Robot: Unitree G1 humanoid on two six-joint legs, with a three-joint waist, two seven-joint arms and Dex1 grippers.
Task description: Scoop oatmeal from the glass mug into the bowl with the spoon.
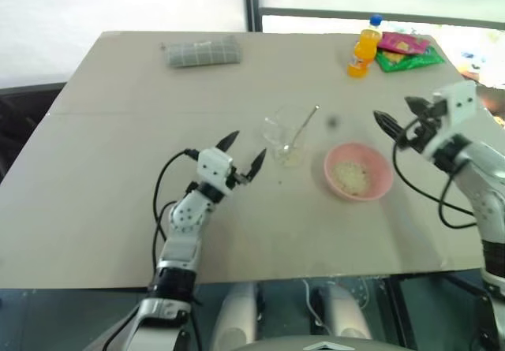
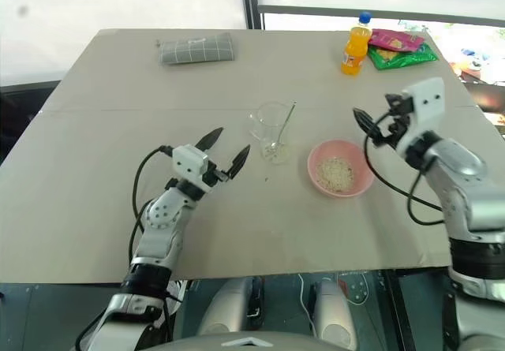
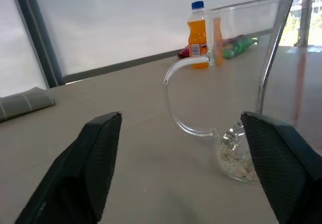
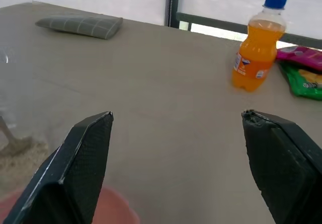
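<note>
The spoon (image 2: 282, 127) stands handle-up in the glass mug (image 2: 272, 132), nearer the empty, wide-open left jaws (image 2: 223, 152) than the open right jaws (image 2: 369, 119).

Beige table (image 1: 118, 169) beneath bright window (image 1: 118, 4)

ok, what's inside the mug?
The spoon stands in the mug, handle leaning on the rim, over a thin layer of oatmeal at the bottom. The spoon's bowl can't be made out through the glass.
</note>
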